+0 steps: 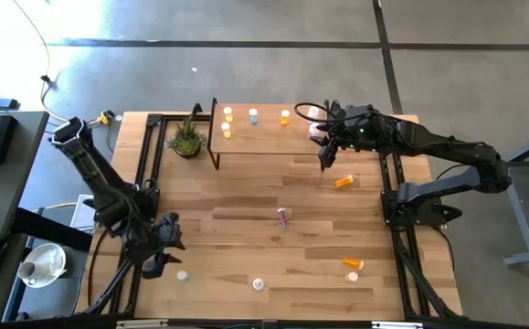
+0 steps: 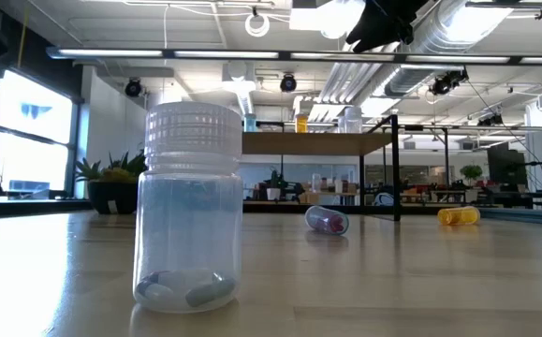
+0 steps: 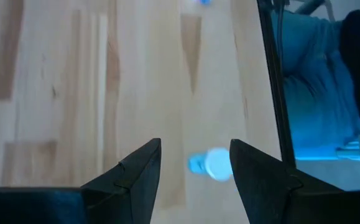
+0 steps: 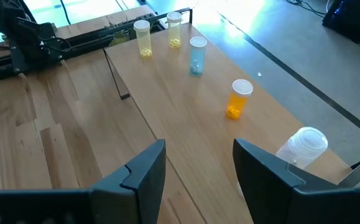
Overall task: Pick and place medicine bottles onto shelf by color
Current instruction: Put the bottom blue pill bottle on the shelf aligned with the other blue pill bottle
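Observation:
The shelf (image 1: 273, 137) stands at the table's far side. On it stand two yellow bottles (image 4: 143, 38), a pale blue one (image 4: 197, 56), an orange one (image 4: 237, 99) and two pinkish-white ones (image 4: 304, 146). My right gripper (image 4: 198, 155) is open and empty above the shelf's right end (image 1: 326, 155). My left gripper (image 1: 162, 254) is open and empty at the table's near left, with a pale blue bottle (image 3: 207, 163) on the table beyond its fingertips. An orange bottle (image 1: 343, 182) and a pinkish bottle (image 1: 284, 217) lie on their sides on the table.
A potted plant (image 1: 187, 140) stands left of the shelf. Another orange bottle (image 1: 353, 264) lies near the table's front right. A pale blue bottle (image 2: 188, 206) stands upright close to the low camera, near the front edge (image 1: 258, 285). Black frame rails run along both table sides.

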Tool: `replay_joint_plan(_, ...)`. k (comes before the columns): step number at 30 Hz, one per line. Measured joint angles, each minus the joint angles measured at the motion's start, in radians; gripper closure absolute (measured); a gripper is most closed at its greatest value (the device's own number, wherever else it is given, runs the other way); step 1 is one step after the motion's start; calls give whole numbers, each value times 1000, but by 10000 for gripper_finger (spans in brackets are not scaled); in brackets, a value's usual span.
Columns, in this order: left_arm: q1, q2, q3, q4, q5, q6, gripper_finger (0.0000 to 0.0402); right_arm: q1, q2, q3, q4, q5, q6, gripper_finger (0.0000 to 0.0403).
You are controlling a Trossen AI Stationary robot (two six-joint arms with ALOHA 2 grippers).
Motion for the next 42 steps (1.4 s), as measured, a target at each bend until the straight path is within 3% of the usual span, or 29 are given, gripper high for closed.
replay_joint_plan(5,-115,0,0,-31,-57,-119,220,0,0,0,0,0,0,224)
replay_joint_plan(11,-244,17,-1,-48,-217,-252,220,0,0,0,0,0,0,224)
replay_joint_plan(16,-307,77,-1,-48,-234,-328,220,0,0,0,0,0,0,224)
replay_joint_plan(42,-321,377,-1,84,-229,-412,220,0,1,0,-10,1,0,224)
